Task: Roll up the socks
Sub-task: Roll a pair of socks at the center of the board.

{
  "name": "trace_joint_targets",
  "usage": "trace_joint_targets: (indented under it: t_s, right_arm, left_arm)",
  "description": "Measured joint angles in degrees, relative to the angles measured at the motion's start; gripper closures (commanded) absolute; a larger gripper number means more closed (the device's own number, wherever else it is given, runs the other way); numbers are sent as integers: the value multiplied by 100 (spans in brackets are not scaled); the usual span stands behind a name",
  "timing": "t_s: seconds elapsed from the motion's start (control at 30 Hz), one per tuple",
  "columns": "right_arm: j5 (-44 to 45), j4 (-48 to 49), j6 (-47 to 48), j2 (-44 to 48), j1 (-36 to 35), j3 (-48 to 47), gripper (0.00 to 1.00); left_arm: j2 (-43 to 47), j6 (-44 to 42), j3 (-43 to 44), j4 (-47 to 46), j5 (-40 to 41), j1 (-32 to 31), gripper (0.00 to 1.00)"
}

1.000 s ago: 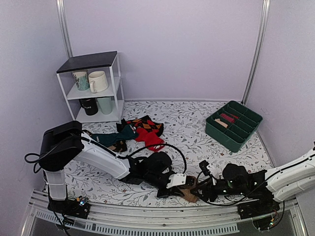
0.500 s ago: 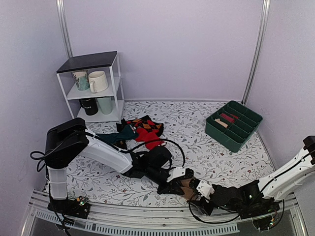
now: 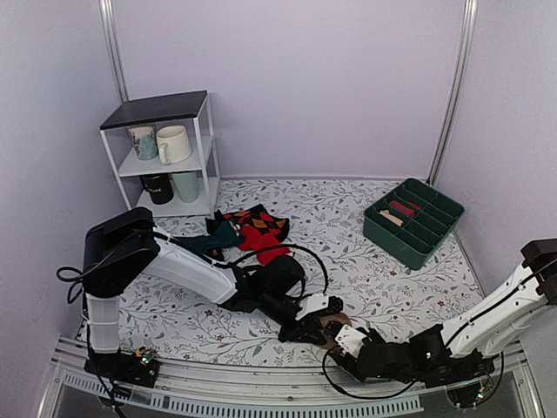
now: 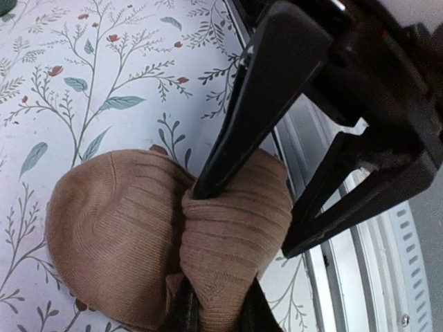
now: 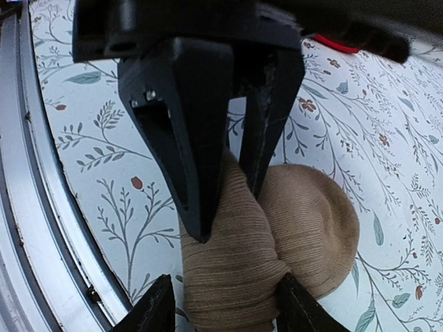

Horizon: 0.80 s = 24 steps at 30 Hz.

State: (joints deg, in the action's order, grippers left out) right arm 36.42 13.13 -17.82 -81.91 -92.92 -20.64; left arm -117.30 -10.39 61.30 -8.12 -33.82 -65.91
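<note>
The tan-brown socks (image 3: 332,328) lie bunched into a rounded bundle near the table's front edge. In the left wrist view the bundle (image 4: 111,228) has a raised fold, and my left gripper (image 4: 214,315) is shut on that fold. My right gripper's black fingers (image 4: 239,117) press into the same fold from the other side. In the right wrist view my right gripper (image 5: 225,308) has the thick fold of the socks (image 5: 311,228) between its open fingers. The left gripper's fingers (image 5: 187,138) meet it from above. In the top view the left gripper (image 3: 318,323) and right gripper (image 3: 346,341) meet at the bundle.
A red sock (image 3: 264,241), a dark teal sock (image 3: 207,239) and an argyle sock (image 3: 271,223) lie at mid-left. A green divided tray (image 3: 380,227) stands at the right. A white shelf (image 3: 209,144) with mugs stands at back left. A metal rail (image 3: 261,396) runs along the front edge.
My right arm has moved slightly toward the front edge and its gripper has turned at the socks. The left gripper has stayed in place, holding the bundle.
</note>
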Motion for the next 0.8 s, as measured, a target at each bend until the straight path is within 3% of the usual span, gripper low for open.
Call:
trace_joint_targets:
  t_s: [0.43,0.6,0.8]
  right_arm:
    - [-1464,516,208,3115,654,1292,51]
    - [-1799,706,216,2990,789,1427,51]
    - [-1878,1169,245,2017,807,1344,50]
  left_arm:
    - [-48,-4,72,83,-118,35,100]
    - [-57,-4,94,125,-133,37,100]
    - [-72,-4,122,151,-162,46,100]
